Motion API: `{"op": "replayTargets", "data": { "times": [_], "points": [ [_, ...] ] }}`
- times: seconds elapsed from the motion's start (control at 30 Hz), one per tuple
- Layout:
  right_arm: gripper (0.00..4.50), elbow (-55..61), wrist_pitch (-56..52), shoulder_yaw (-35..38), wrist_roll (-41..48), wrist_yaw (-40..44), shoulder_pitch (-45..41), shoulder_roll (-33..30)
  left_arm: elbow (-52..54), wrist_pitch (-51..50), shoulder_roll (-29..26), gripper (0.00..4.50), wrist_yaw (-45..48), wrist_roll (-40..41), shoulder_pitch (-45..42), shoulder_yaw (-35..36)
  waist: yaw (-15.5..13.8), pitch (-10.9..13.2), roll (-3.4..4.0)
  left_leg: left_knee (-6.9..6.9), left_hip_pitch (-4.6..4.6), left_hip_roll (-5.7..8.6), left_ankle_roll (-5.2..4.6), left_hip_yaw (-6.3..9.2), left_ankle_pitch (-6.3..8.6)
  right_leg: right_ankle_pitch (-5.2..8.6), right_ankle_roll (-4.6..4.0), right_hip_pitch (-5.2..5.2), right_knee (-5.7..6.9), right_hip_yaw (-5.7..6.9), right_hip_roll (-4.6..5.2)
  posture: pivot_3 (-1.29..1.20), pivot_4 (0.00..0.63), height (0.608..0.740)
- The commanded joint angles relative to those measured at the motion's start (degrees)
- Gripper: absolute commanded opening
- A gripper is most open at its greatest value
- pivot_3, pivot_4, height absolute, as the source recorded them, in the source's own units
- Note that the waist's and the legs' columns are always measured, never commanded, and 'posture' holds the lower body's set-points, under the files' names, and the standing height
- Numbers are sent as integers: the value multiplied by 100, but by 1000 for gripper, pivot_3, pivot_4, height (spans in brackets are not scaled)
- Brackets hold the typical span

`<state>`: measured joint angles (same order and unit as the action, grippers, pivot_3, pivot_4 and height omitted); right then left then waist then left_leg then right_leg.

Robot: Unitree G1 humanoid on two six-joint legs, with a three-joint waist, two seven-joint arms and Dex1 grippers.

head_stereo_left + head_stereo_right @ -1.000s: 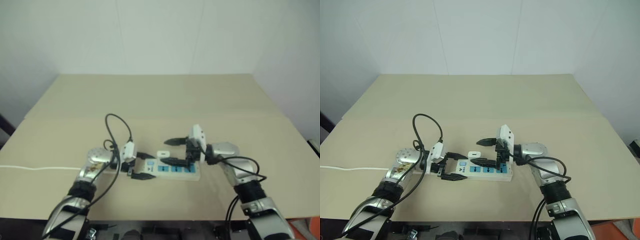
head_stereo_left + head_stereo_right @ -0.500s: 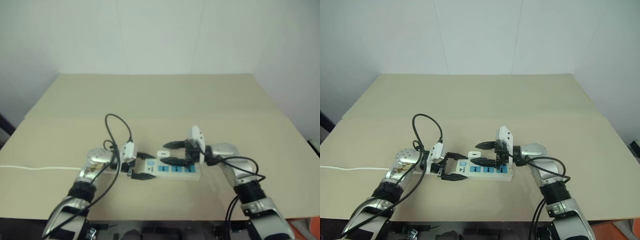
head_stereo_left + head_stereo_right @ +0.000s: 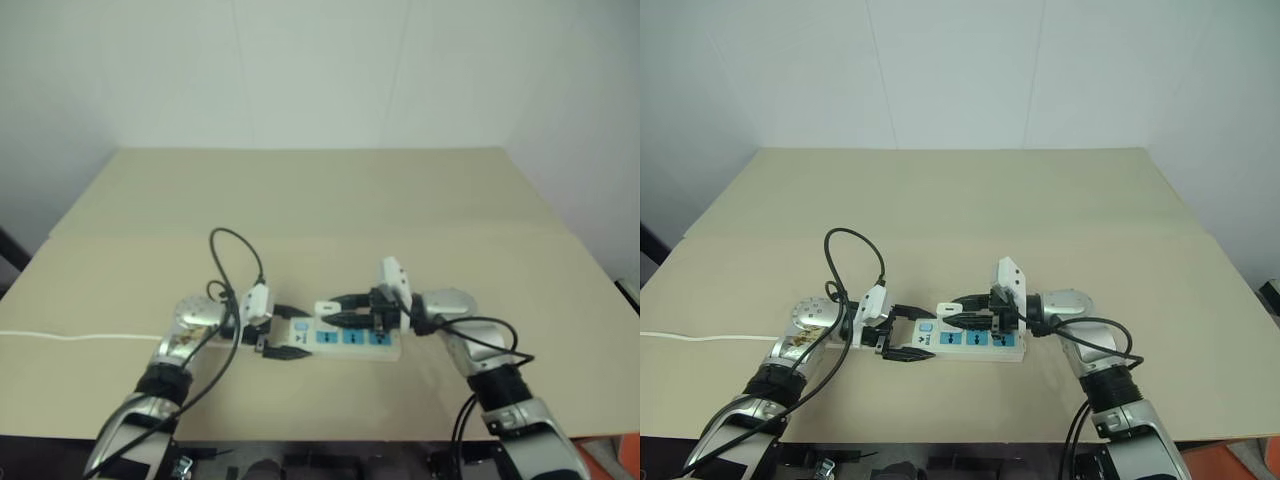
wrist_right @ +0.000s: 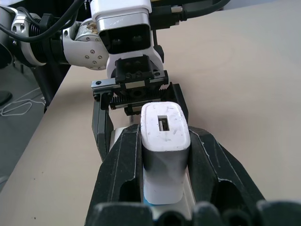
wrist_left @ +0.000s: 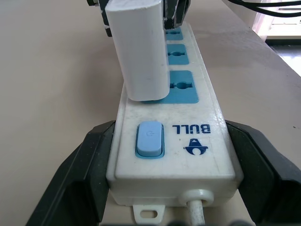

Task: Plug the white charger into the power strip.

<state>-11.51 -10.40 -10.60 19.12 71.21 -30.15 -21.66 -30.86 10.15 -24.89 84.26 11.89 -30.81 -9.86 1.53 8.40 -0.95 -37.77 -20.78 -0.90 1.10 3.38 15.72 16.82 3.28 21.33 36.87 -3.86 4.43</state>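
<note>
On table (image 3: 1040, 200), my left gripper (image 5: 155, 165) wide around switch end of power strip (image 5: 188, 113); my right gripper (image 4: 164, 155) clamps white charger (image 4: 164, 141), standing upright on first blue socket.

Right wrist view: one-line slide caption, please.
Right gripper clamps the small white cube-shaped charger standing on the long white power strip, left gripper facing it.
</note>
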Motion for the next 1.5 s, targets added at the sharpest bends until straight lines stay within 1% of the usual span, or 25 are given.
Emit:
{"op": "replayTargets", "data": {
  "times": [0.03, 0.43, 0.6, 0.93, 1.07, 1.13, 1.23, 1.5],
  "points": [
    [1098, 127, 269, -33, -27, 135, 25, -27, -208, -37, -14, 3258, -12, -159, 156, -150, 0, 0, 0, 0, 0, 0, 0, 0, 0, 0, 0, 0, 0, 0, 0, 0, 150, 740],
    [1098, -246, 807, -386, -660, 20, 77, -11, -187, -55, -14, 3258, 1, -151, 170, -150, 16, -1, 0, 0, 8, 0, 0, -1, 0, 0, 0, -6, 2, 0, 0, 0, 150, 740],
    [1098, -408, 757, -507, -795, -45, 71, -34, -172, -67, -25, 3258, 4, -152, 180, -154, 28, -1, 1, 0, 22, -1, 0, -2, 0, 0, 0, -18, 3, 0, 0, 0, 150, 740],
    [1098, -678, 459, -520, -772, -124, -1, -34, -164, -54, -56, 3258, 0, -165, 194, -165, 60, -2, 1, 0, 45, -1, 0, -3, 0, 0, 0, -36, 8, -2, 0, 0, 150, 740],
    [1098, -666, 997, -470, -865, -245, 92, 23, -163, -53, -59, 3258, -1, -166, 193, -166, 63, -2, 1, 0, 47, -1, 0, -3, 0, 0, 0, -38, 9, -3, 0, 0, 150, 740],
    [1098, -666, 1494, -414, -918, -330, 145, 73, -178, -48, -57, 3258, 0, -168, 182, -166, 71, -2, 1, 0, 47, -1, 0, -2, 0, 0, 0, -38, 9, -3, 0, 0, 150, 740],
    [1098, -592, 1615, -371, -887, -380, 132, 63, -176, -49, -52, 3258, -1, -165, 179, -168, 85, -2, 1, 0, 48, 0, 0, -3, 0, 0, 0, -38, 14, -3, 0, 0, 150, 740],
    [3861, -270, 1381, -135, -640, -402, 5, -11, -205, -59, -12, 3258, -5, -170, 136, -172, 44, 1, -1, 0, 30, 1, 1, -1, 0, 0, 0, -23, 13, -4, 0, 0, 150, 740]
  ]
}}
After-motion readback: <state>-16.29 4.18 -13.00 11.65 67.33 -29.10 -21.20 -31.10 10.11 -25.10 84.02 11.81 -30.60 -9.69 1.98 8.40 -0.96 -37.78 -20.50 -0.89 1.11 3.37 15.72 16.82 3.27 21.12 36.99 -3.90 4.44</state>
